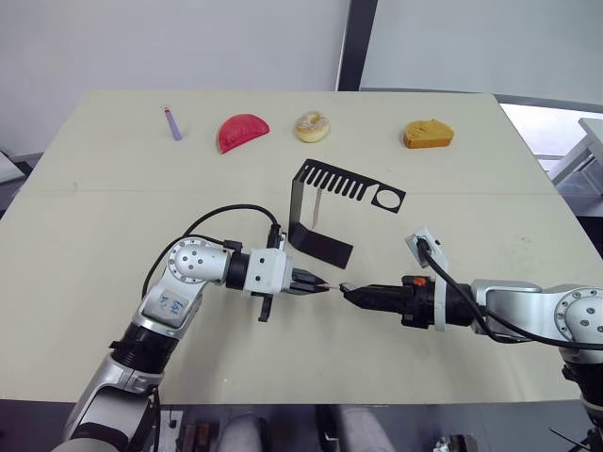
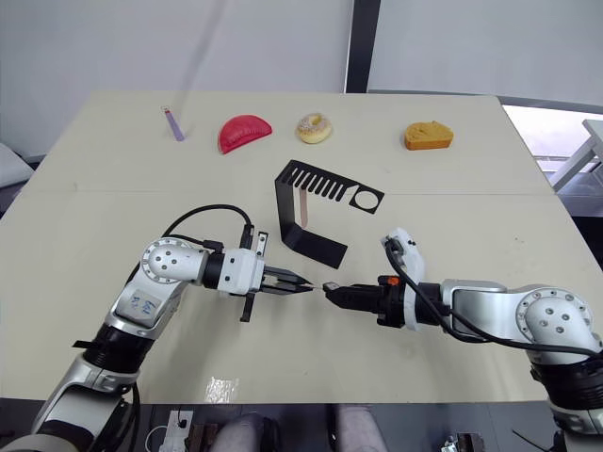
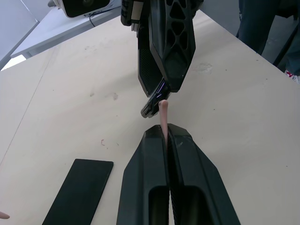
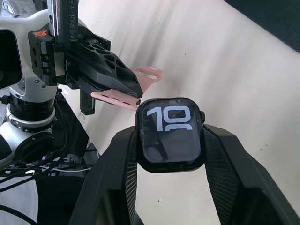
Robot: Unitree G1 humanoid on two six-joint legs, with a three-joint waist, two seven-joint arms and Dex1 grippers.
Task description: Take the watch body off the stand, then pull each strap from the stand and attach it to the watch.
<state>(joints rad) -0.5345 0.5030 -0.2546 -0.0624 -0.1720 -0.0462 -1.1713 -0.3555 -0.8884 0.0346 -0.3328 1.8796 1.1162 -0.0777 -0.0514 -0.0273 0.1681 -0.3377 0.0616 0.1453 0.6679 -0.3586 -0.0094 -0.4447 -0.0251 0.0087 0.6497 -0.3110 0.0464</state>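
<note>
Beige table (image 1: 94, 207), right pincer (image 4: 169, 140) clamping watch body (image 4: 171, 134), left pincer (image 3: 166, 136) pinching strap (image 3: 163, 112) beside it

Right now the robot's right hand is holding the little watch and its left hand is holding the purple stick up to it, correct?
Not quite. The right hand does hold the watch body, but the left hand holds a pale pink strap, not the purple stick, which lies at the table's far edge. The right wrist view shows the strap.

Much of the strap (image 3: 162, 117) sticks out on both sides of the left claw (image 3: 166, 133).
</note>
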